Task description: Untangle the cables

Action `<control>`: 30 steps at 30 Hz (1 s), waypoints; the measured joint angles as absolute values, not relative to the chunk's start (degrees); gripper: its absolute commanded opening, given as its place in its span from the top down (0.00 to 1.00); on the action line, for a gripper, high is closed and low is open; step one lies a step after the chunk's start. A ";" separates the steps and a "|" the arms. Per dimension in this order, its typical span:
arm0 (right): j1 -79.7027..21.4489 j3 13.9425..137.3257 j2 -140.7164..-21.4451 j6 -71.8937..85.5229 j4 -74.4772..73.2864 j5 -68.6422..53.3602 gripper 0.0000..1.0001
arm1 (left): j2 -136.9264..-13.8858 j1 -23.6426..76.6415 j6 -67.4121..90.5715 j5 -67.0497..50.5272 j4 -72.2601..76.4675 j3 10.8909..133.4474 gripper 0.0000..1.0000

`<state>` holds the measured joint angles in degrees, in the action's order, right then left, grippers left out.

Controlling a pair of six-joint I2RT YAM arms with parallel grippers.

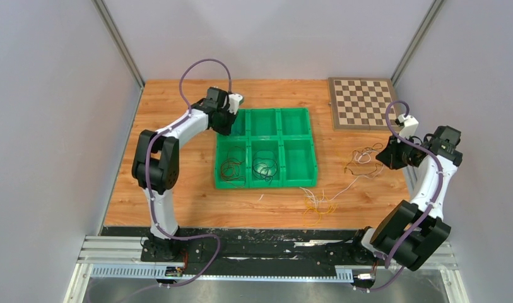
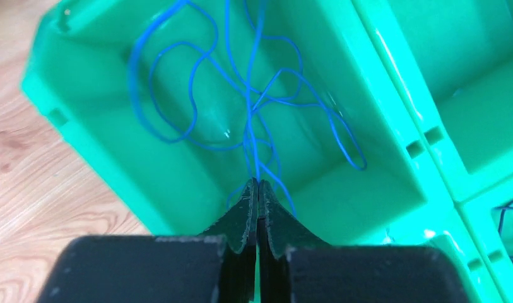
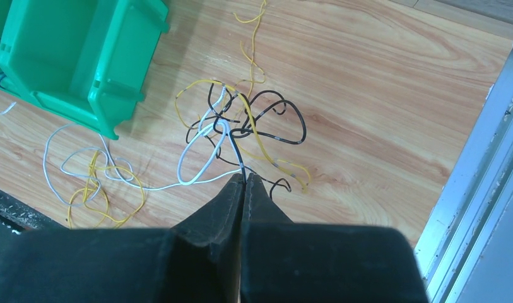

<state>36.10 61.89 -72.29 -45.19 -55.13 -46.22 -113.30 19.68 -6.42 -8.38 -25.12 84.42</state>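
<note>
From my station the wooden table (image 1: 178, 189) fills most of the overhead view, with the green six-compartment tray (image 1: 266, 185) at its middle and a chessboard (image 1: 362, 103) at the far right corner. The left gripper (image 2: 258, 182) hangs over the tray's far left compartment, fingers pressed together on a strand of the blue cable (image 2: 255, 154), which loops across that compartment's floor. The right gripper (image 3: 244, 177) is raised over the bare wood right of the tray, closed on the black cable (image 3: 238, 153), still knotted with yellow and white strands. A white cable (image 3: 190, 183) trails toward a yellow heap (image 1: 317, 205) near the front edge.
</note>
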 measured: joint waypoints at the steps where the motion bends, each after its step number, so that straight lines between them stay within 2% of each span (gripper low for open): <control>1: 36.10 61.89 -72.34 -45.23 -55.22 -46.44 1.00 | -112.75 19.49 -6.68 -8.47 -26.11 84.51 1.00; 11: 36.10 62.24 -73.08 -45.43 -55.53 -47.86 1.00 | -100.79 19.27 -9.34 -10.66 -32.71 87.31 1.00; 17: 36.10 62.24 -73.03 -45.74 -55.55 -48.58 1.00 | -99.35 19.27 -11.75 -11.70 -37.76 93.17 1.00; 22: 36.10 62.24 -72.93 -45.76 -55.55 -48.90 1.00 | -101.27 19.25 -12.53 -13.10 -40.51 93.21 1.00; 30: 36.10 62.19 -71.02 -45.74 -55.99 -48.95 1.00 | -113.06 19.25 -12.78 -13.52 -40.73 96.31 1.00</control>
<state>36.10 62.19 -71.02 -45.74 -55.99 -48.95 -113.06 19.25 -12.78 -13.52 -40.73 96.31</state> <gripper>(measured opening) 0.004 0.006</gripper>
